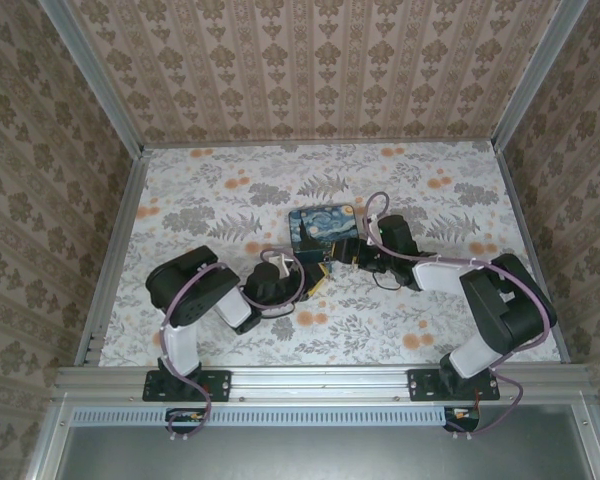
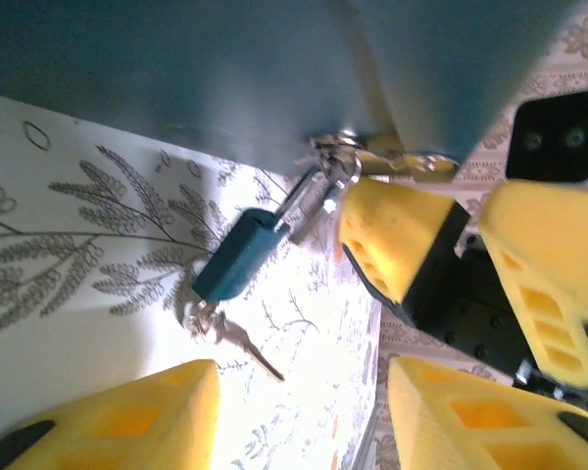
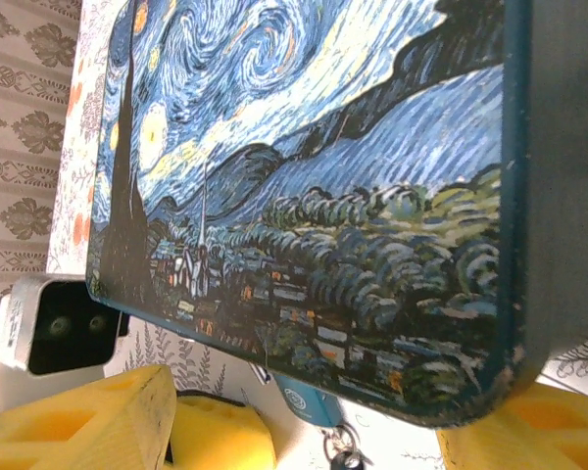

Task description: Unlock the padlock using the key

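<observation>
small teal metal padlock point(image 2: 237, 257) hangs from the rectangular starry-night printed box point(image 2: 176, 78), thin silver key point(image 2: 237, 341) at its base; i'd close my wide-apart left hand point(image 2: 299, 382) squarely on that key, and for the right hand point(image 2: 465, 220) i cannot tell the grip

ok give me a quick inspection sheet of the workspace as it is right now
surface: floral-print table, nothing spilled
job's things: teal padlock hooked by its shackle to the painted box's clasp; key lies at its lower end, insertion unclear
clutter: nothing seen
grippers: left gripper open, facing the padlock; right gripper open beside the box
cables: purple cables looped along both arms
surroundings: patterned walls, metal frame rail
</observation>
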